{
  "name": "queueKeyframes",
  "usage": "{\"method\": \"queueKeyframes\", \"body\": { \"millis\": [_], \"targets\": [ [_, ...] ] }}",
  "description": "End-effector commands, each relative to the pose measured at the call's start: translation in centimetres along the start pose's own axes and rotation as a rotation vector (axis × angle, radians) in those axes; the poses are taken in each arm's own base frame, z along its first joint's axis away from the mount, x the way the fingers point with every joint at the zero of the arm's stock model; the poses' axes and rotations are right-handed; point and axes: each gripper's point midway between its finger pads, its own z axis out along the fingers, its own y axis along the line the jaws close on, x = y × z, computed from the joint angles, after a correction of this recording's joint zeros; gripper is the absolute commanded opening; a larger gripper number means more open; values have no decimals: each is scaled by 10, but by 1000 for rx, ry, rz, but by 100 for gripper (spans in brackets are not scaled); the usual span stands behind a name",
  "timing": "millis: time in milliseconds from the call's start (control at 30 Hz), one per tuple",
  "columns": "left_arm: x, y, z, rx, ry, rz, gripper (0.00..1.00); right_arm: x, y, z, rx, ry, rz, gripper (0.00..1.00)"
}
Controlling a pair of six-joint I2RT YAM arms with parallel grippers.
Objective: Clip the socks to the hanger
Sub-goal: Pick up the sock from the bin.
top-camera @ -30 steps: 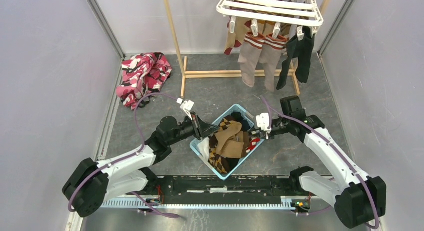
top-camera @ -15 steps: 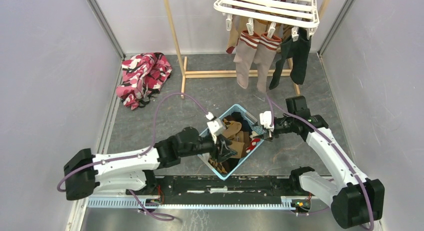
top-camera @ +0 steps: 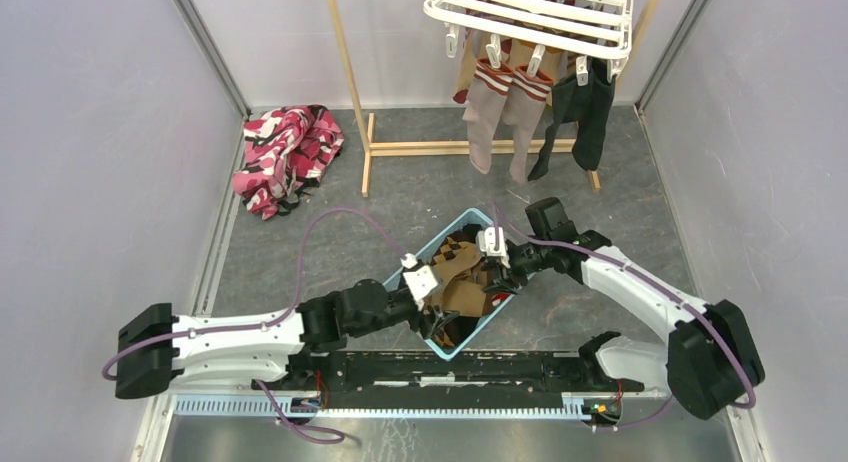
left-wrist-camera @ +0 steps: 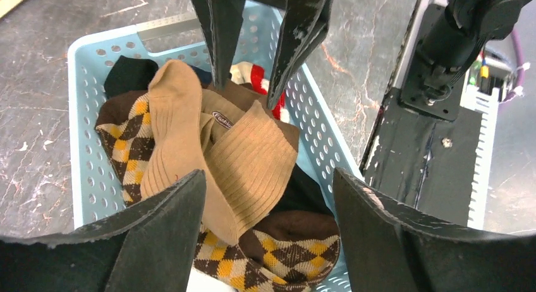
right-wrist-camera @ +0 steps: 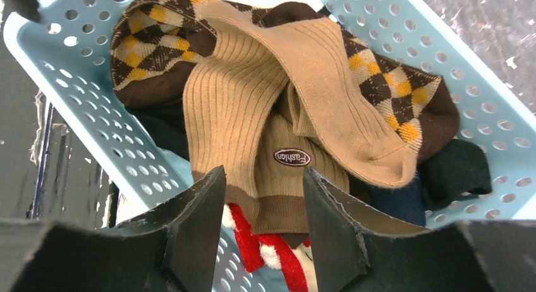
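Grey veined floor (top-camera: pixel 430 182) between pale walls (top-camera: pixel 90 132), white hanger (top-camera: pixel 528 28) at the back.

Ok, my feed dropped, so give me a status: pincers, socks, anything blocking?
Left pincer open, right pincer open, both over the basket. Tan sock on top of the pile, not gripped. Nothing in the way.

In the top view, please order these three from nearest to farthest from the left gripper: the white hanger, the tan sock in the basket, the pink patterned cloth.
1. Tan sock, in the basket, right beside the left gripper.
2. Pink patterned cloth, on the floor at the back left.
3. Hanger, up at the back right.
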Motion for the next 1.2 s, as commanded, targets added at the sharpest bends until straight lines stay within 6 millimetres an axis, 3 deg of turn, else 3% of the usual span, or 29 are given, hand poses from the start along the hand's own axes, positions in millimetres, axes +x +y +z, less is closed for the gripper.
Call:
{"method": "queueKeyframes", "body": {
  "millis": [0,100,267,300,400,467,733,933,1167],
  "targets": [
    [-21,9,-15,-32,-175,17,81,2,-11,14,41,36,40,53],
    [-24,7,-24,-13,-222,11,82,4,-5,21,4,55,41,41],
    [-30,-12,-33,101,-296,55,82,10,4,28,-45,74,50,37],
    [-28,-14,-33,114,-298,73,82,9,7,29,-64,73,45,33],
    [-28,-26,-34,190,-329,143,81,0,20,26,-151,51,19,6],
    [-27,-31,-34,219,-343,214,81,-16,26,20,-189,8,-18,0],
    [-33,-29,-30,209,-393,584,80,-78,20,-26,-191,-295,18,0],
    [-51,-12,-17,71,-421,800,80,-87,20,-39,-236,-423,131,0],
    [-54,5,9,-79,-363,977,81,-83,19,-41,-246,-446,181,0]
  ]
}}
